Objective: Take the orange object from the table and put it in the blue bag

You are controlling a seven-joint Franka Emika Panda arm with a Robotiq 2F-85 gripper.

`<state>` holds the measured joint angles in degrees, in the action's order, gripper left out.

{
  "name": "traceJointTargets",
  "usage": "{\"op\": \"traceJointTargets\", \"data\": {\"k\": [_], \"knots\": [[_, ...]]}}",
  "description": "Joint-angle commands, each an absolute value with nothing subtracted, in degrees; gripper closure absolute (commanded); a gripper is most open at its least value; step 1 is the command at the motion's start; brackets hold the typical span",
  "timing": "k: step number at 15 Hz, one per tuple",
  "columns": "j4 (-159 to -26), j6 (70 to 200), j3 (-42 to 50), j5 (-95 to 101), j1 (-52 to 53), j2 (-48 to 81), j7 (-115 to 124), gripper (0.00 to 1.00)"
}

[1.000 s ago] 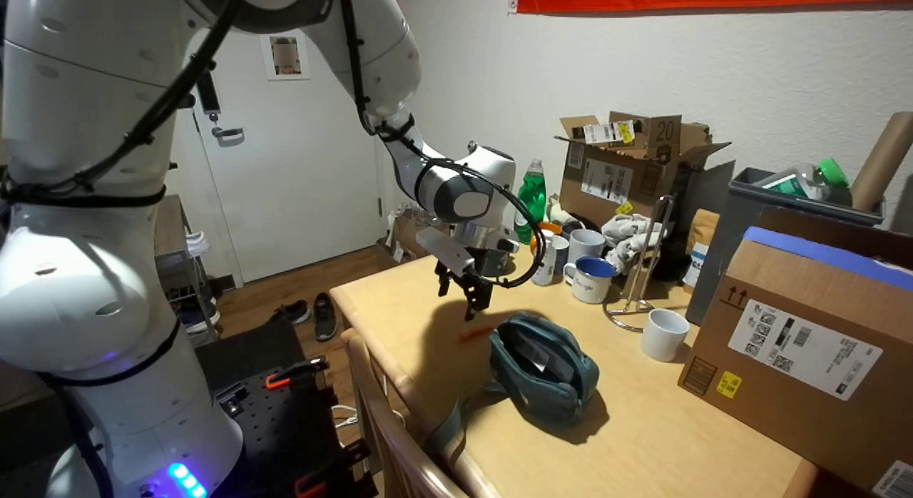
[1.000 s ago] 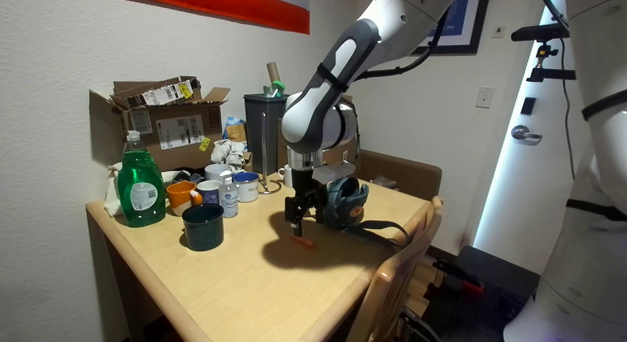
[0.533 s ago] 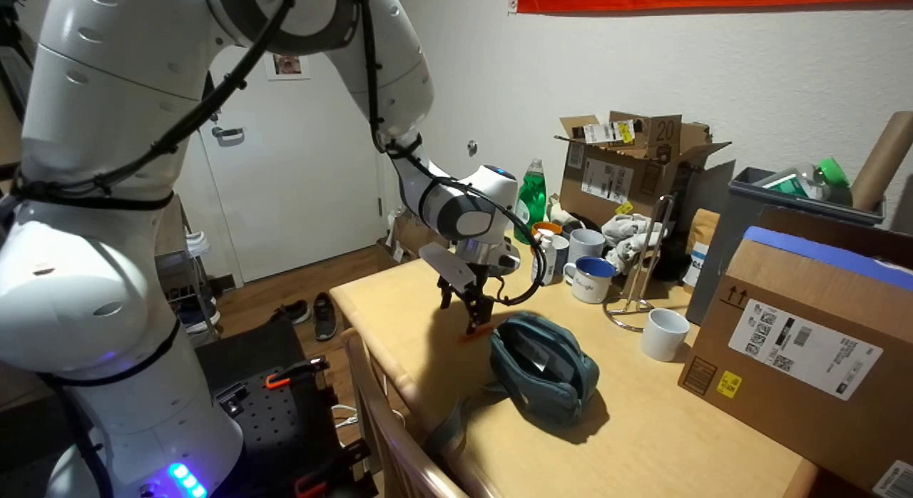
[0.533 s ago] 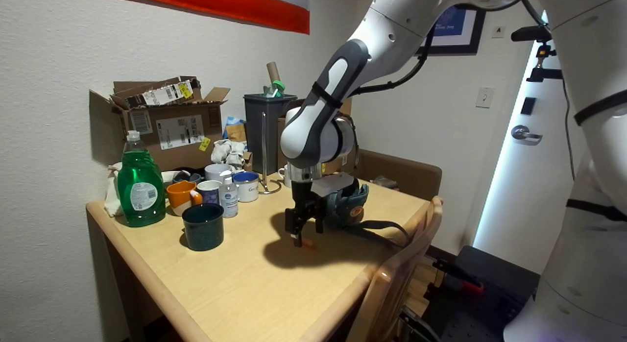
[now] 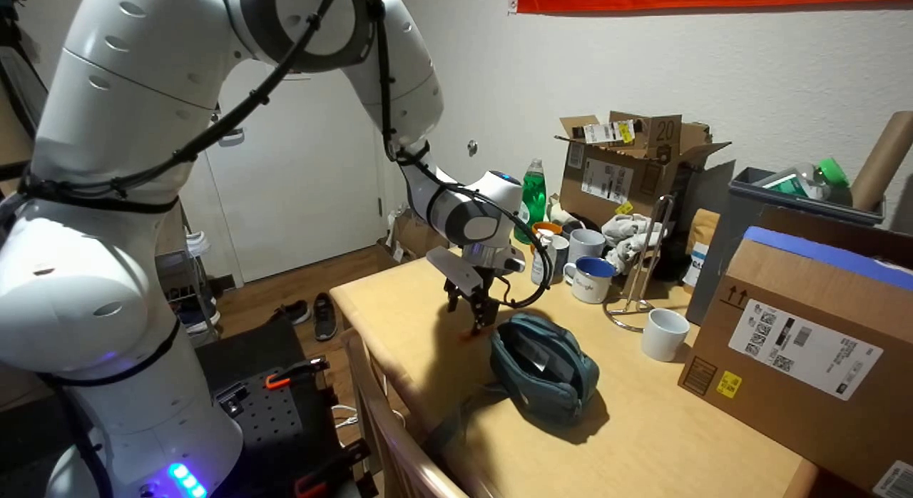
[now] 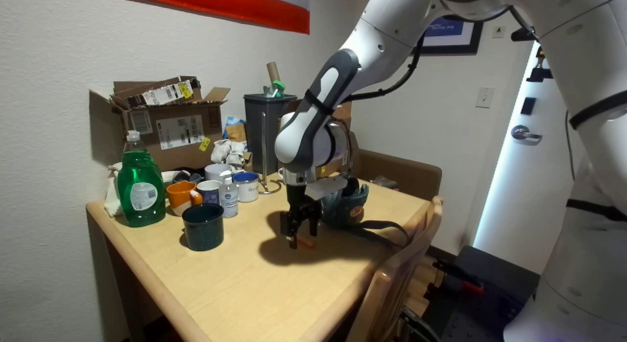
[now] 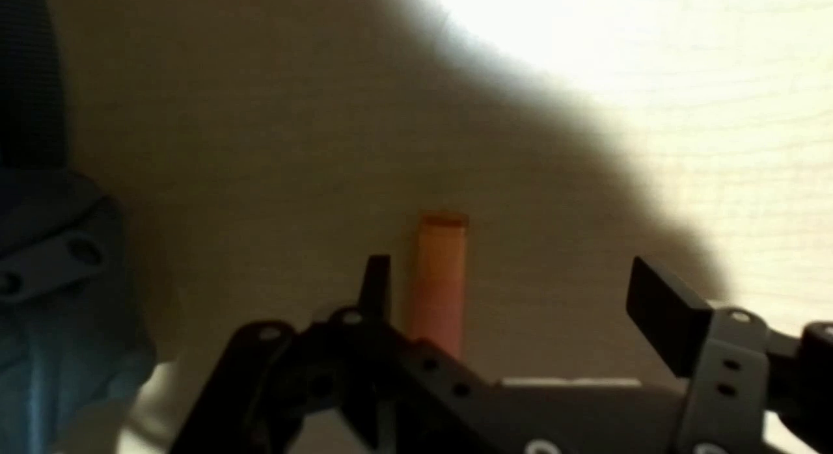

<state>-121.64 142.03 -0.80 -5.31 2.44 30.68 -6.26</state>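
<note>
While gripper [image 7: 514,288] hangs spread wide over orange object [image 7: 441,278], blue bag [image 5: 538,397] sits near; dark mug [image 6: 203,230] farther off.

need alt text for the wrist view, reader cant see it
A narrow orange object lies on a partly shadowed wooden table, appearing between the wide-apart jaws of the open black gripper, nearer the jaw at picture left. The gripper hides the object's lower end. Part of the blue bag shows at the left edge.

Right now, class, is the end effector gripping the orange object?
No: the wrist view shows the end effector open, its fingertips clear of the orange object.
</note>
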Motion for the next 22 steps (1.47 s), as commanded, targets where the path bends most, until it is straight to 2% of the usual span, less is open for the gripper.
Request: {"op": "traceJointTargets", "data": {"k": [1, 2, 5, 7, 8, 11, 12, 13, 14, 16, 17, 18, 22], "knots": [[-119.6, 141.5, -1.6, -4.4, 1.4, 32.1, -5.7, 0.18], [-119.4, 141.5, -1.7, -4.5, 1.3, 32.4, -5.8, 0.13], [-118.9, 141.4, -1.8, -4.6, 0.8, 33.1, -6.2, 0.26], [-118.7, 141.4, -1.8, -4.7, 0.6, 33.5, -6.2, 0.24], [-118.6, 141.4, -1.9, -4.8, 0.4, 33.7, -6.3, 0.29], [-118.4, 141.4, -2.0, -4.8, 0.3, 33.9, -6.2, 0.26], [-118.3, 141.4, -2.0, -4.8, 0.2, 33.9, -6.3, 0.31], [-118.4, 141.4, -2.0, -4.9, 0.1, 33.9, -6.4, 0.31], [-118.4, 141.4, -2.0, -4.8, 0.1, 33.9, -6.4, 0.46], [-118.4, 141.3, -2.0, -4.8, 0.0, 33.8, -6.4, 0.47], [-118.3, 141.4, -2.0, -4.8, -0.2, 33.8, -6.5, 0.50], [-118.2, 141.3, -1.9, -4.8, -0.3, 33.8, -6.5, 0.61], [-118.2, 141.2, -2.0, -4.9, -0.6, 33.8, -6.5, 0.57]]}}
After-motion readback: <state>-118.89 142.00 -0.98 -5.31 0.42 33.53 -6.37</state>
